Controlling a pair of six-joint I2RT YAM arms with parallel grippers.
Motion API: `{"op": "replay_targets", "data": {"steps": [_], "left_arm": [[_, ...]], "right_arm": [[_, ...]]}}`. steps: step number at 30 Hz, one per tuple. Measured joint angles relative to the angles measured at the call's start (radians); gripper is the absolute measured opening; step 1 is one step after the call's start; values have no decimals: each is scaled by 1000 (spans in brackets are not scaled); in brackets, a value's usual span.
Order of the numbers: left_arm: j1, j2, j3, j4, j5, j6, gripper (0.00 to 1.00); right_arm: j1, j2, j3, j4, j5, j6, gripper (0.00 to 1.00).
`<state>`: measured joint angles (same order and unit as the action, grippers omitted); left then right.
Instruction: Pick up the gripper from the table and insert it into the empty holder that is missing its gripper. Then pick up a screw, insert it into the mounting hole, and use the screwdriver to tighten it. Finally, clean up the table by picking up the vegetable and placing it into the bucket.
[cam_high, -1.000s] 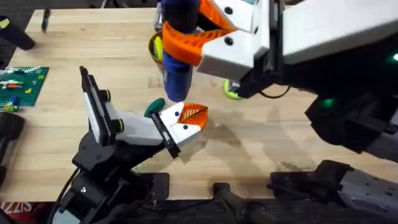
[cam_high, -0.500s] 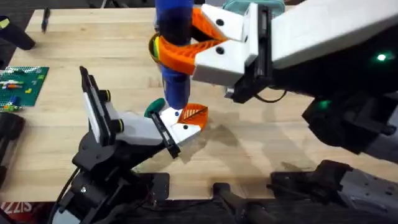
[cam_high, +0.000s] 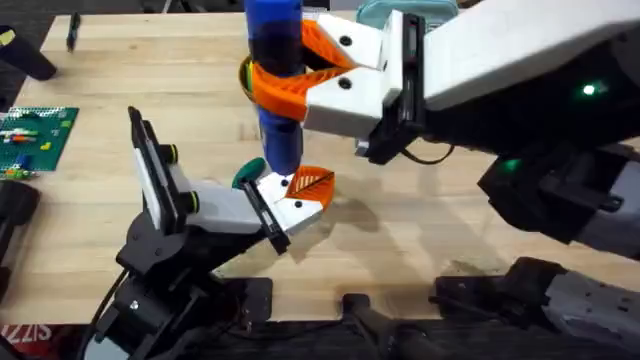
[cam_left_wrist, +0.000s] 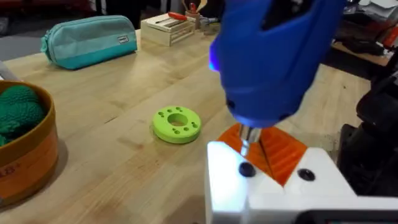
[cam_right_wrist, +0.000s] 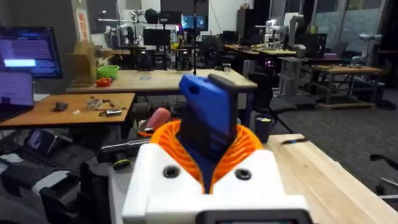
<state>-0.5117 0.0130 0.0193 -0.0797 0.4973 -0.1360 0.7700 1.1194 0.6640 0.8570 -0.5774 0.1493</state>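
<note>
My right gripper (cam_high: 274, 84) reaches across the table (cam_high: 420, 230), shut on the blue screwdriver (cam_high: 275, 60), which stands upright. In the right wrist view its orange pads (cam_right_wrist: 163, 138) clamp the screwdriver (cam_right_wrist: 208, 118). The bit (cam_left_wrist: 247, 138) points down at a dark screw (cam_left_wrist: 246, 169) in the white mount at my left gripper (cam_high: 298, 192), beside an orange ribbed part (cam_left_wrist: 280, 152). A knobbly green vegetable (cam_left_wrist: 18, 107) lies inside the round bucket (cam_left_wrist: 28, 158).
A lime green disc with holes (cam_left_wrist: 176, 122) lies on the table just past the mount. A teal pouch (cam_left_wrist: 90, 40) and a small wooden box (cam_left_wrist: 166, 26) sit at the far edge. A green brick plate (cam_high: 35, 135) lies at the far left.
The right arm has shifted left and lowered the screwdriver, so its tip now sits at the white mount. The left arm has not moved.
</note>
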Motion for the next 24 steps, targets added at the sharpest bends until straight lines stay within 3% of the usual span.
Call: {"op": "replay_targets", "data": {"steps": [24], "left_arm": [[0,0,0,0,0,0,9]], "right_arm": [[7,10,0,2,0,0,40]]}}
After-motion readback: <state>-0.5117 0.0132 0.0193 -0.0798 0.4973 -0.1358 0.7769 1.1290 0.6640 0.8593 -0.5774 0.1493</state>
